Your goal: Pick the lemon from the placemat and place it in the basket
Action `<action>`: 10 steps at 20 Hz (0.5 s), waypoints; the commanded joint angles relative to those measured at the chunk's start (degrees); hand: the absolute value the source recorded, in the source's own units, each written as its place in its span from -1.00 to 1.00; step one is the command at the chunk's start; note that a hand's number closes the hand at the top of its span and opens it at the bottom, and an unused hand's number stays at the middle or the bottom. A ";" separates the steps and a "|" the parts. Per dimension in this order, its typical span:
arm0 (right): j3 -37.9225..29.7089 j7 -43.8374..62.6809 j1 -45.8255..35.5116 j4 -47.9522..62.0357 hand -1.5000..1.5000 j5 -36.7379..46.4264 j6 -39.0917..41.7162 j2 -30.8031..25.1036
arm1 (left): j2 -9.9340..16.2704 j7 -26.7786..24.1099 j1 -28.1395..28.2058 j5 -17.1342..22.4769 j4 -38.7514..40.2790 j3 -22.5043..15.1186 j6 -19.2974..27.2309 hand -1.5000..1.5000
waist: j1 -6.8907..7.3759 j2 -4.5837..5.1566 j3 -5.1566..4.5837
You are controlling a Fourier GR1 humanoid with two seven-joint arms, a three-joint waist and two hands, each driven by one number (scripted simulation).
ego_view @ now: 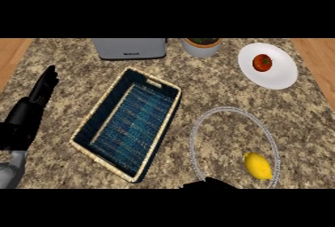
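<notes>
1. At the view's lower edge, near its middle, a dark shape (pixel 208 183) pokes in; it is most likely the right hand, but so little shows that I cannot tell how its fingers stand.
2. Just beyond it lies the placemat (pixel 196 133), a pale round mat with a light rim, flat on the speckled stone counter (pixel 65 57).
3. The lemon (pixel 258 166) rests on the placemat's near right part, close to the rim, touched by neither hand.
4. At the view's left edge the left hand (pixel 44 86) shows above its grey forearm, fingers straight and relaxed, holding nothing and pointing away along the counter.
5. Between the left hand and the placemat sits the basket (pixel 83 124), a long rectangular tray with a straw-coloured rim and a blue woven floor, turned at a slant; nothing lies in it, and it is close beside the placemat.
6. Farther off on the right is a white plate (pixel 281 73) bearing a red tomato (pixel 262 62).
7. At the far edge stand a grey toaster (pixel 129 48) and, to its right, a pale pot (pixel 201 46) with dark contents, both cut off by the view's upper limit.
</notes>
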 commanded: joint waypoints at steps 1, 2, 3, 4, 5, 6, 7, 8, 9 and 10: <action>-3.99 0.82 0.08 -13.13 -1.00 9.40 -3.53 -8.57 | 0.13 0.46 -0.02 -0.14 -1.31 0.10 -0.16 0.00 | -1.10 -0.61 -0.13; -4.10 2.37 -0.45 -14.80 -1.00 13.38 -5.20 -9.55 | 0.86 0.41 -0.32 0.39 -0.42 0.94 -0.93 0.00 | -1.32 -0.62 -0.18; -6.33 4.95 -2.86 -16.21 -1.00 16.00 -6.43 -10.62 | -0.16 -0.53 1.12 0.15 -0.35 0.08 -0.68 0.00 | -0.95 -0.63 -0.28; -9.29 6.12 -5.58 -17.26 -1.00 17.49 -5.12 -13.71 | -0.14 -0.32 -0.90 0.64 1.04 1.17 -0.73 0.00 | -1.42 -0.33 -0.32; -10.20 8.94 -5.64 -19.16 -1.00 19.91 -5.75 -15.58 | -0.39 -1.17 1.34 -0.15 -0.27 0.22 -0.37 0.00 | -0.66 -0.60 -0.33; -12.11 11.28 -9.09 -19.79 -1.00 20.78 -3.71 -17.84 | -0.99 -1.26 -0.23 -0.64 0.14 -0.25 -0.29 0.00 | -0.39 -0.17 -0.36; -13.24 12.25 -11.01 -20.75 -1.00 23.09 -1.62 -21.35 | -0.19 -1.37 0.65 -1.22 0.43 -0.65 -0.85 0.00 | -0.08 -0.28 -0.40; -13.85 14.42 -13.80 -22.02 -1.00 23.35 1.25 -23.69 | -1.08 -0.58 -0.90 -0.99 -0.05 -0.74 -0.39 0.00 | 0.31 -0.10 -0.42; -14.62 15.17 -15.57 -23.02 -1.00 23.33 4.88 -27.30 | -0.74 -1.85 -1.02 -0.81 1.59 -0.17 -1.16 0.00 | 0.31 0.16 -0.52; -14.40 15.77 -17.00 -23.04 -1.00 24.61 7.48 -29.81 | -0.85 -1.99 -0.09 -0.74 0.52 -0.63 -1.44 0.00 | 1.50 0.13 -0.44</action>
